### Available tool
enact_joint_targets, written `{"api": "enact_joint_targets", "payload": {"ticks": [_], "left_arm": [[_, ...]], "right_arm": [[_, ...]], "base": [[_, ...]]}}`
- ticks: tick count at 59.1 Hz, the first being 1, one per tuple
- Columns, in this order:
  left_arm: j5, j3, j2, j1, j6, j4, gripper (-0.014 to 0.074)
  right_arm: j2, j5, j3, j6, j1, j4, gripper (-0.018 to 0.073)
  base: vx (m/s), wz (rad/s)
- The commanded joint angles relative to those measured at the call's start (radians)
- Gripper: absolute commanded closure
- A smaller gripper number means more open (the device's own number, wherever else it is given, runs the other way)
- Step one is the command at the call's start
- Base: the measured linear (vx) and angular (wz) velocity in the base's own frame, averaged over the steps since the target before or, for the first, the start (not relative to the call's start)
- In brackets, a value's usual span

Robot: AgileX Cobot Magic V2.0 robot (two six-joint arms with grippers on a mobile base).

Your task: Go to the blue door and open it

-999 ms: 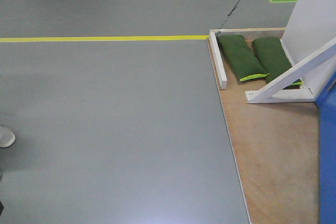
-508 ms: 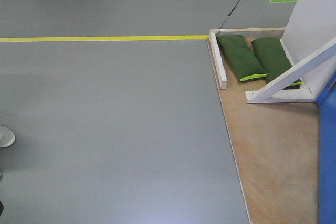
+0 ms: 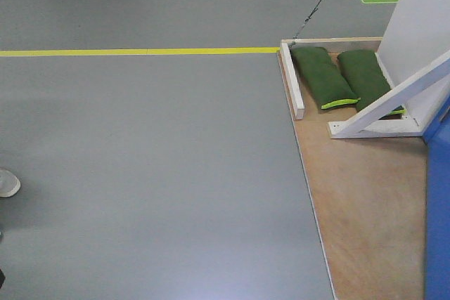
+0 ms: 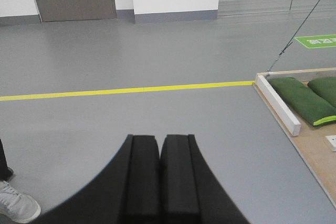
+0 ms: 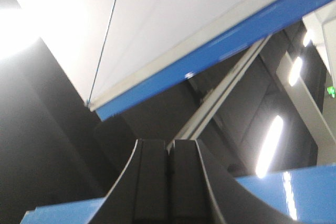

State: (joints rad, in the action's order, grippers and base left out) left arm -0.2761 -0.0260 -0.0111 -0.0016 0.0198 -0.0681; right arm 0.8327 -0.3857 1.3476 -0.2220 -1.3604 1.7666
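Observation:
The blue door (image 3: 439,209) shows only as a glossy blue strip at the right edge of the front view, standing on the wooden platform (image 3: 365,201). Its handle and lock are out of view. In the right wrist view a blue band (image 5: 226,40) runs under a white panel, and more blue (image 5: 299,192) lies low behind the fingers. My right gripper (image 5: 170,145) points upward, shut and empty. My left gripper (image 4: 159,142) is shut and empty over the grey floor, left of the platform.
A white slanted brace (image 3: 394,100) and two green sandbags (image 3: 323,75) sit at the platform's back by a white panel (image 3: 422,19). A yellow floor line (image 3: 140,52) crosses the grey floor. A person's shoe (image 3: 7,182) is at the left edge.
The blue strip at the right edge of the front view has grown very slightly wider. Nothing else has visibly moved.

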Motion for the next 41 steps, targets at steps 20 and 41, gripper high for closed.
{"api": "enact_joint_targets", "payload": {"ticks": [20, 41], "left_arm": [[0.084, 0.026, -0.012, -0.006, 0.007, 0.002, 0.0524], [0.084, 0.026, -0.012, -0.006, 0.007, 0.002, 0.0524]], "right_arm": [[0.102, 0.113, 0.027, 0.006, -0.009, -0.050, 0.0547], [0.199, 0.186, 0.027, 0.006, -0.009, -0.080, 0.0547]], "base": [[0.00, 0.00], [0.00, 0.00]]}}
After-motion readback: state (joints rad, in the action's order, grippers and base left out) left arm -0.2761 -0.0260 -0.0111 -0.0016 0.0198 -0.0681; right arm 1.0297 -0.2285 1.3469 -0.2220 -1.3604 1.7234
